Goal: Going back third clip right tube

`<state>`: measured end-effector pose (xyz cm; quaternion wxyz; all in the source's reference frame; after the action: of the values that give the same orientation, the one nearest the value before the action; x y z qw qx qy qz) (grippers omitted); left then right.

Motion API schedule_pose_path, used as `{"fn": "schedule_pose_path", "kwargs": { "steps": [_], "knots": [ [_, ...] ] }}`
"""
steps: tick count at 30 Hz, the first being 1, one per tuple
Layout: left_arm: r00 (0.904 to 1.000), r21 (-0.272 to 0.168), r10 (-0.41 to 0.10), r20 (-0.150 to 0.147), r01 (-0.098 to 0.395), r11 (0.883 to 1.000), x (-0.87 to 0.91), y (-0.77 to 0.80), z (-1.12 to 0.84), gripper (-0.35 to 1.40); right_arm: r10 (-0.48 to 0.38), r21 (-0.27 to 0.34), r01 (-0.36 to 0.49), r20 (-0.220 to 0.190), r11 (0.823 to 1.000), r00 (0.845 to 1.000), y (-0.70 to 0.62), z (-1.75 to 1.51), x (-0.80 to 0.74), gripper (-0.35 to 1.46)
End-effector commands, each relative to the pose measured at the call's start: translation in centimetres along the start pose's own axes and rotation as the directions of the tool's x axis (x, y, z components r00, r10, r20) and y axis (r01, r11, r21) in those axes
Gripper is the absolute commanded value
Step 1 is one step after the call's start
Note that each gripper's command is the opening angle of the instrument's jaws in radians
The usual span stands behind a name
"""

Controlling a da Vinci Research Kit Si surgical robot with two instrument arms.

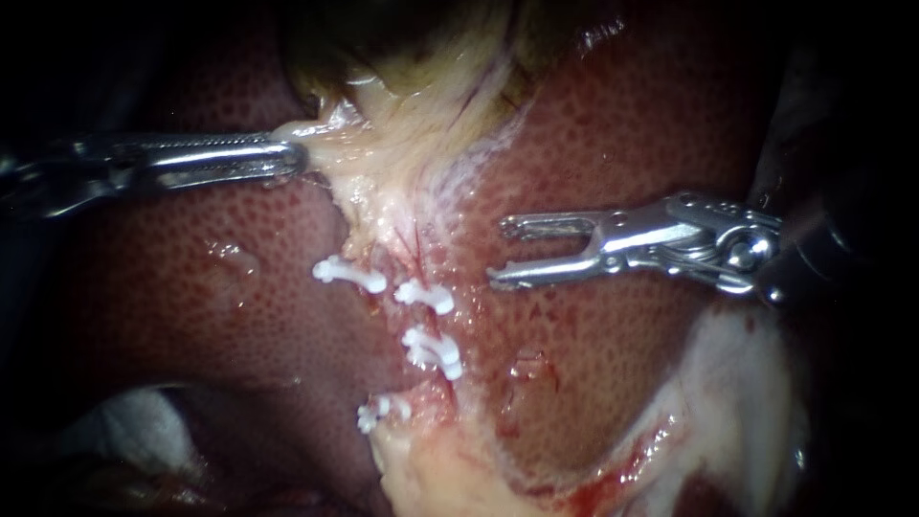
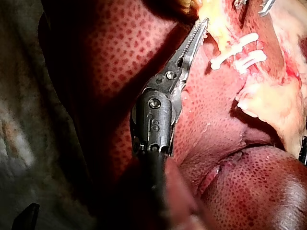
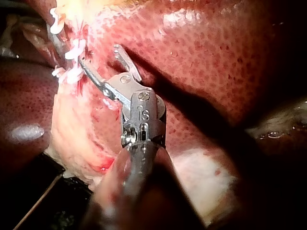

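The liver (image 1: pixel 622 144) fills most of the endoscope view, dark red and speckled. The gallbladder (image 1: pixel 402 48) sits dim and greenish at top centre. From it a band of pale tissue (image 1: pixel 402 163) runs down the middle of the frame.

The left instrument (image 1: pixel 292 158) enters from the left edge in the upper half. Its jaws are closed on the pale tissue's left margin, just below the gallbladder. The right instrument (image 1: pixel 498 254) enters from the right edge at mid height. Its jaws stand apart, empty, over the liver just right of the band.

Four white clips (image 1: pixel 426 295) lie across the band at centre, left of and below the parted jaws and clear of them. Two sit one above the other, with one further left and one lower left. I cannot tell which tube each clip sits on.
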<state>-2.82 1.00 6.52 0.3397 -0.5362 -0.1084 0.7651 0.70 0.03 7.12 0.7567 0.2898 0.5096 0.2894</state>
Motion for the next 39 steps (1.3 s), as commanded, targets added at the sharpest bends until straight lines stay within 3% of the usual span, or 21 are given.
{"fn": "schedule_pose_path", "kwargs": {
  "steps": [1,7,11,18,27,39],
  "knots": [
    [1.0000,-0.001,0.000,0.000,0.000,1.000,0.00,0.00,0.00,-0.35,-0.015,0.016,0.015,0.004,1.000,1.000,-0.08,-0.01,0.00,0.49],
    [1.0000,0.000,0.001,0.000,-0.001,1.000,-0.01,0.00,0.01,-0.35,-0.098,0.061,0.097,0.009,0.993,0.995,-0.40,-0.06,0.09,0.49],
    [1.0000,0.001,0.001,0.000,-0.001,1.000,-0.02,0.00,0.01,-0.35,-0.160,0.080,0.159,0.008,0.984,0.987,-0.49,-0.17,0.13,0.49],
    [1.0000,0.004,0.002,-0.001,-0.002,1.000,-0.05,0.02,0.04,-0.35,-0.223,0.091,0.222,0.003,0.971,0.975,-0.46,-0.39,0.13,0.49],
    [0.9999,0.001,0.010,-0.007,-0.010,1.000,-0.18,0.11,0.21,-0.35,-0.236,0.098,0.234,0.008,0.967,0.972,-0.46,-0.44,0.12,0.49],
    [0.9994,-0.032,0.029,0.022,-0.028,0.999,-0.34,0.31,0.80,-0.35,-0.237,0.101,0.235,0.008,0.967,0.972,-0.47,-0.44,0.11,0.49]
  ]
}}
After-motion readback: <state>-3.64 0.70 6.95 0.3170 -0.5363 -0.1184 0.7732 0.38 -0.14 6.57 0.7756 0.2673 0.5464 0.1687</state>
